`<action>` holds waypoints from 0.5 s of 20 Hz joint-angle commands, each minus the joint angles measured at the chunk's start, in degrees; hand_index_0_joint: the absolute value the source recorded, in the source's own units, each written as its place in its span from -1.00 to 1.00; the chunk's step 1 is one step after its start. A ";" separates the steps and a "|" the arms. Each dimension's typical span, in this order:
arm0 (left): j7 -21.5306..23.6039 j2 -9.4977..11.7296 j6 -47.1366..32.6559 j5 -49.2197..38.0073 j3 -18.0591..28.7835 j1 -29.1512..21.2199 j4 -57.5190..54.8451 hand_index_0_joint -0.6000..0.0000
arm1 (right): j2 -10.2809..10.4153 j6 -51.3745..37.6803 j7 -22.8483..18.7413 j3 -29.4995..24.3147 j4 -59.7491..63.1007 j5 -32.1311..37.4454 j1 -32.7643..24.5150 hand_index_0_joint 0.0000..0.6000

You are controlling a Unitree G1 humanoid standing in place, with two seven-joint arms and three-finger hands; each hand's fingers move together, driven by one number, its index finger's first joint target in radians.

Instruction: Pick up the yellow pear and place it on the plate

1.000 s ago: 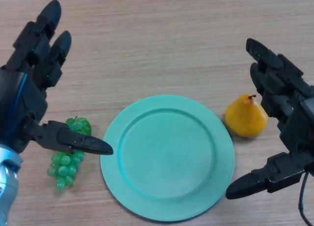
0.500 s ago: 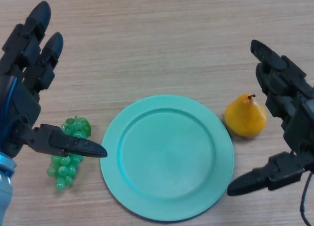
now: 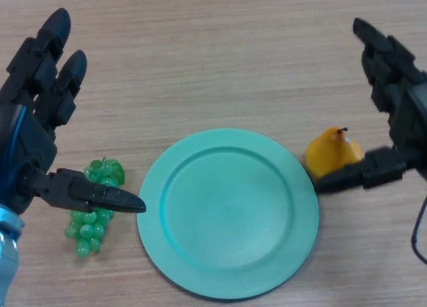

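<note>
— Teal is what fills the middle of the frame: the plate (image 3: pixel 227 213), lying flat on the wooden table (image 3: pixel 200 53) with nothing on it.

— And the yellow pear (image 3: pixel 331 156)?

— Right of centre, just beside the plate's right rim, resting on the table, stem up.

— Does the right hand (image 3: pixel 399 107) have it?

— No. That hand comes in at the right edge, fingers (image 3: pixel 375 47) stretched straight toward the upper right of the frame and the thumb (image 3: pixel 350 178) reaching left across the pear's lower side. The thumb overlaps the fruit in the view; whether it touches, I cannot tell. Nothing is gripped.

— The left hand (image 3: pixel 27 140)?

— Along the left edge, spread wide too, fingers pointing up toward the upper left and the thumb pointing right. It holds nothing. Its thumb lies over a bunch of green grapes (image 3: pixel 90 210) at the lower left, near the plate's left rim.
</note>
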 commanded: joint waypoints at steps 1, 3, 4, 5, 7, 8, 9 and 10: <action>-0.86 2.22 -5.00 -0.58 2.96 -2.45 -3.35 1.00 | -3.03 -12.43 -3.71 -3.41 5.43 -0.74 -6.74 -1.00; -1.07 1.99 -5.66 -0.42 2.50 -2.39 -2.97 1.00 | -3.55 -16.88 -4.74 -2.77 14.11 -2.11 -10.21 -1.00; -1.02 1.85 -5.53 -0.73 2.43 -2.32 -2.95 1.00 | -3.69 -18.96 -5.04 -2.42 17.94 -2.94 -11.62 -1.00; -0.77 1.63 -5.85 -0.62 1.98 -2.35 -2.69 1.00 | -3.81 -22.42 -6.05 -2.19 23.25 -4.46 -13.37 -1.00; 0.18 1.14 -7.49 -0.39 1.13 -3.06 -1.78 1.00 | -4.02 -24.57 -6.26 -1.68 30.66 -5.63 -15.50 -1.00; 0.52 1.18 -7.78 -0.35 0.88 -3.42 -1.59 1.00 | -4.07 -26.51 -6.97 -1.36 33.93 -6.90 -16.15 -1.00; 0.81 1.31 -8.06 -0.30 0.63 -3.77 -1.38 1.00 | -3.70 -27.35 -6.71 -1.50 36.68 -6.32 -16.82 -1.00; 0.86 1.34 -8.67 0.22 0.43 -3.64 -1.16 1.00 | -3.56 -30.60 -8.16 -1.07 40.22 -7.59 -17.43 -1.00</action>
